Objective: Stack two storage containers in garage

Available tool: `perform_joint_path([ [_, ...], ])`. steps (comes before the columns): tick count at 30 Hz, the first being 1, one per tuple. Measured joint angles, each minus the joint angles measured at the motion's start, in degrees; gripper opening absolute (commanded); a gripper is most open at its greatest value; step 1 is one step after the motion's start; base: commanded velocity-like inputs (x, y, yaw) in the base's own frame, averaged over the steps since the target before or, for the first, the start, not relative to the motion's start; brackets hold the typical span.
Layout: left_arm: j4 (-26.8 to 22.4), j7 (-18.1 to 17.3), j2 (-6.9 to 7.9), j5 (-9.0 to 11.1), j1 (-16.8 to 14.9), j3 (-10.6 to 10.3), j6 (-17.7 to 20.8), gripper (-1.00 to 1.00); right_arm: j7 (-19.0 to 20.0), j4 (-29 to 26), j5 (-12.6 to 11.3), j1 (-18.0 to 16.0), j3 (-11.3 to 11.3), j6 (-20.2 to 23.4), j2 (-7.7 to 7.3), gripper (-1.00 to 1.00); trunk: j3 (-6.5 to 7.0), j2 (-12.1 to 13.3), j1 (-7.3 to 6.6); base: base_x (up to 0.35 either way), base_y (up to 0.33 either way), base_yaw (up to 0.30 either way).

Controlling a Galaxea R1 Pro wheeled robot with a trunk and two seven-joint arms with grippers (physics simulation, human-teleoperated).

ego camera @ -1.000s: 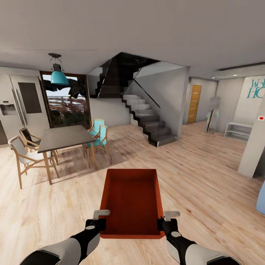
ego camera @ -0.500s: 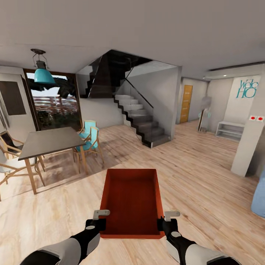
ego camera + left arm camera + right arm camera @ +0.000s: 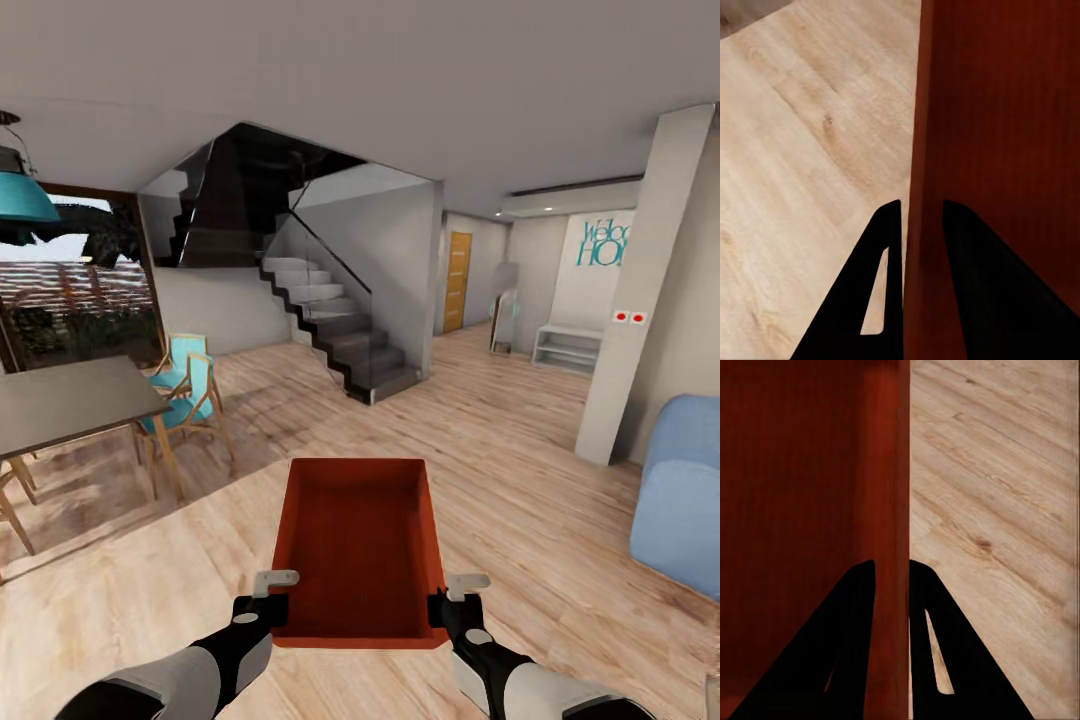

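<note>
You have turned to your right over the last second: the dining table [image 3: 70,400] and teal lamp [image 3: 22,195] have slid toward the left edge of the head view, while the blue sofa [image 3: 685,500] and a pale pillar [image 3: 640,300] have come in on the right. Against your arms the storage container [image 3: 358,545] has not shifted; it is carried level in front of you above the light wood floor [image 3: 530,480]. Your left hand [image 3: 262,598] is closed on its left wall, one finger either side, and your right hand [image 3: 452,598] pinches the right wall likewise. You are still among living-room things, so I judge the garage lies some way ahead, perhaps through the hallway by the orange door [image 3: 458,282].
</note>
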Motion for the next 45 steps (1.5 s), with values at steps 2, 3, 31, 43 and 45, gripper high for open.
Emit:
perform_joint_path([
  [2,0.00,0.00,0.00,0.00,0.00,0.03,0.00,-1.00,0.00,0.00,0.01,-0.02,0.01,0.03,0.00,-1.00,0.00,0.00,0.00,0.319,0.000,-0.281],
  [3,0.00,0.00,0.00,0.00,0.00,0.04,0.00,-1.00,0.00,0.00,0.01,-0.03,0.02,0.03,0.00,-1.00,0.00,0.00,0.00,0.319,0.000,-0.281],
  [31,0.00,-0.02,0.06,-0.11,0.00,0.09,-0.02,-1.00,-0.07,0.02,-0.45,-0.02,0.40,0.00,0.08,-1.00,0.00,0.00,0.00,0.320,0.000,-0.274],
  [43,-0.02,-0.02,0.07,-0.13,0.00,0.10,-0.03,-1.00,-0.13,0.01,-0.47,-0.03,0.48,0.02,0.09,-1.00,0.00,0.00,0.00,0.320,0.000,-0.014],
  [45,-0.02,-0.02,0.07,-0.13,0.00,0.07,-0.04,-1.00,-0.14,0.01,-0.37,0.00,0.37,-0.02,0.09,-1.00,0.00,0.00,0.00,0.320,0.000,0.000],
])
